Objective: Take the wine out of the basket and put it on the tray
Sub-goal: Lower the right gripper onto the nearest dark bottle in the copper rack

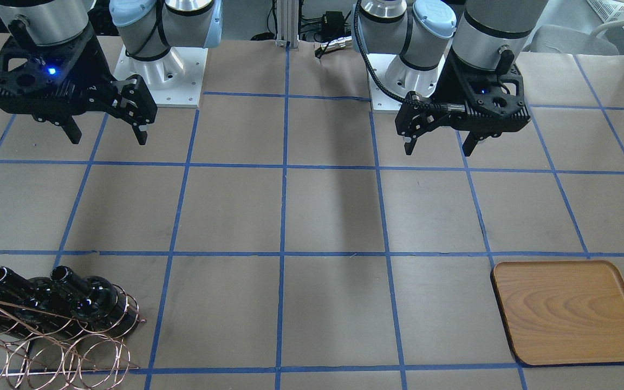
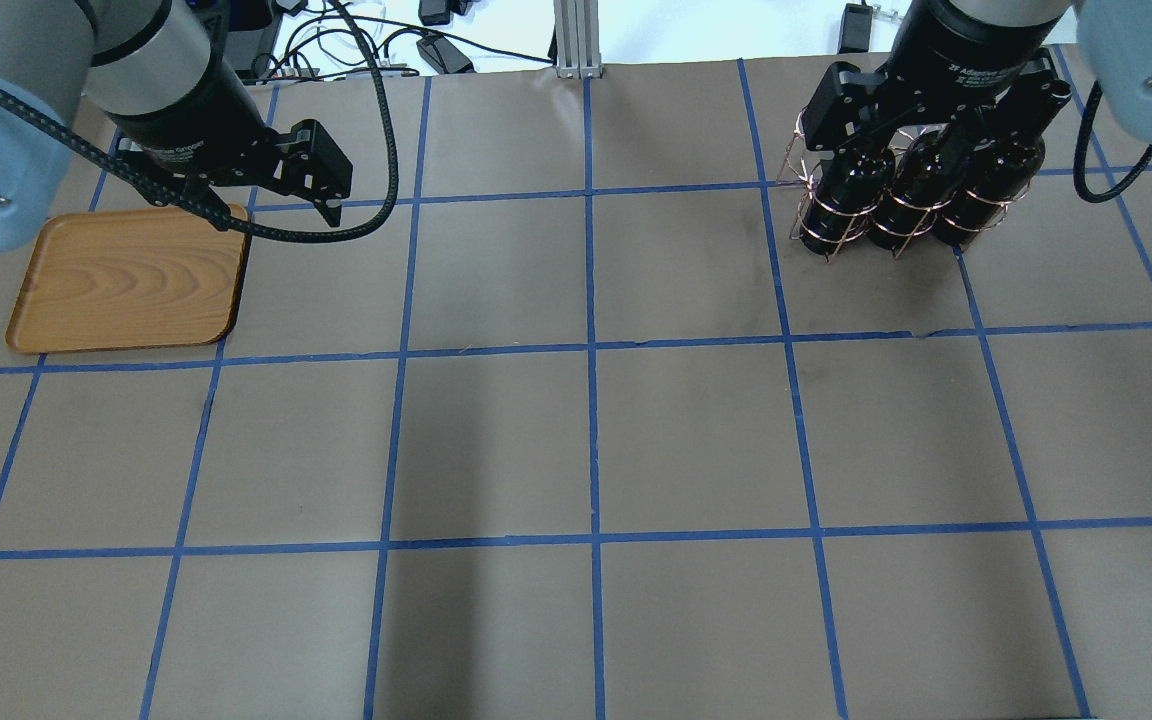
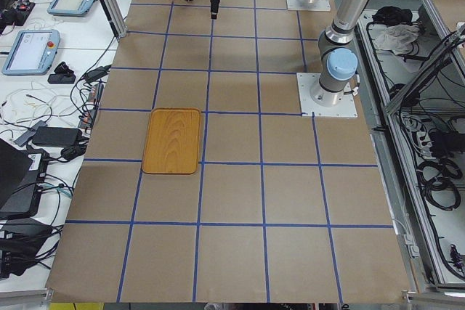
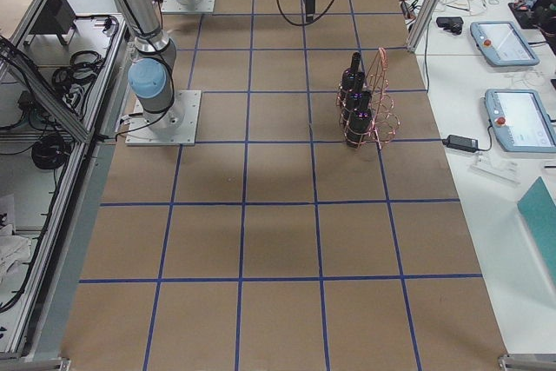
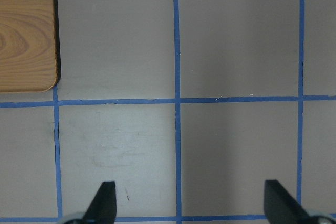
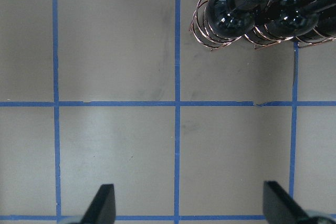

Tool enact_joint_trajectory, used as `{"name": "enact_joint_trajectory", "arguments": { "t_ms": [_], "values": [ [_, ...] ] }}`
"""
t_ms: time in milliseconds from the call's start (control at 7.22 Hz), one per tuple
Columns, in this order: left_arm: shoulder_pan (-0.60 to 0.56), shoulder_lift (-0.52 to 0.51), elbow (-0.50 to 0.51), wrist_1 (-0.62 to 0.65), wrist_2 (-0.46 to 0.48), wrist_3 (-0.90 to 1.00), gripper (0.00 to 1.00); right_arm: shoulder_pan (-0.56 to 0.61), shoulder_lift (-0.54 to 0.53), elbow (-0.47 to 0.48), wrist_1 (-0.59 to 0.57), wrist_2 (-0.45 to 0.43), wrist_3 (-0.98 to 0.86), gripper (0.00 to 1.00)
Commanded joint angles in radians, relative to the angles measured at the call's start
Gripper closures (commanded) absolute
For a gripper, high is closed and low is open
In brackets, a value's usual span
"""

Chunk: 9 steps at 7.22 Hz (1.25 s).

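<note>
Three black wine bottles (image 1: 87, 297) stand upright in the copper wire basket (image 1: 82, 349) at the table's far right; they also show in the right wrist view (image 6: 239, 11) and the overhead view (image 2: 921, 195). The wooden tray (image 1: 569, 311) lies empty at the far left, and shows in the overhead view (image 2: 126, 280) and the left wrist view (image 5: 26, 35). My right gripper (image 1: 109, 140) is open and empty, high above the table on the robot side of the basket (image 6: 210, 32). My left gripper (image 1: 436, 146) is open and empty, raised beside the tray.
The table is covered in brown paper with a blue tape grid. Both arm bases (image 1: 160, 81) (image 1: 393, 76) stand at the robot's edge. An aluminium post (image 2: 576, 40) and cables sit at the far edge. Control pendants (image 4: 508, 41) lie on a side bench.
</note>
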<state>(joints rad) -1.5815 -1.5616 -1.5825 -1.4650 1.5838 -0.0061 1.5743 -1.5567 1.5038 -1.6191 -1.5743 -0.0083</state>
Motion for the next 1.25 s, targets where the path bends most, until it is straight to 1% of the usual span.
{"name": "enact_joint_trajectory", "arguments": {
  "t_ms": [0,277,415,692,831,1108],
  "values": [
    [0.002,0.000,-0.001,0.000,0.001,0.000,0.00,0.001,0.003,-0.001,-0.001,-0.007,-0.005,0.00],
    [0.006,0.000,-0.002,0.000,0.001,0.000,0.00,0.001,0.013,-0.007,-0.013,-0.006,-0.025,0.00],
    [0.006,0.000,-0.002,0.000,0.001,0.000,0.00,-0.011,0.038,-0.043,-0.016,-0.006,-0.060,0.00],
    [0.005,0.000,-0.005,0.002,-0.001,0.000,0.00,-0.031,0.136,-0.150,-0.004,-0.038,-0.064,0.00],
    [0.006,0.000,-0.007,0.003,-0.001,0.000,0.00,-0.055,0.162,-0.165,-0.005,-0.036,-0.087,0.00],
    [0.006,0.000,-0.008,0.008,-0.001,0.000,0.00,-0.163,0.236,-0.180,-0.025,-0.020,-0.226,0.01]
  ]
}}
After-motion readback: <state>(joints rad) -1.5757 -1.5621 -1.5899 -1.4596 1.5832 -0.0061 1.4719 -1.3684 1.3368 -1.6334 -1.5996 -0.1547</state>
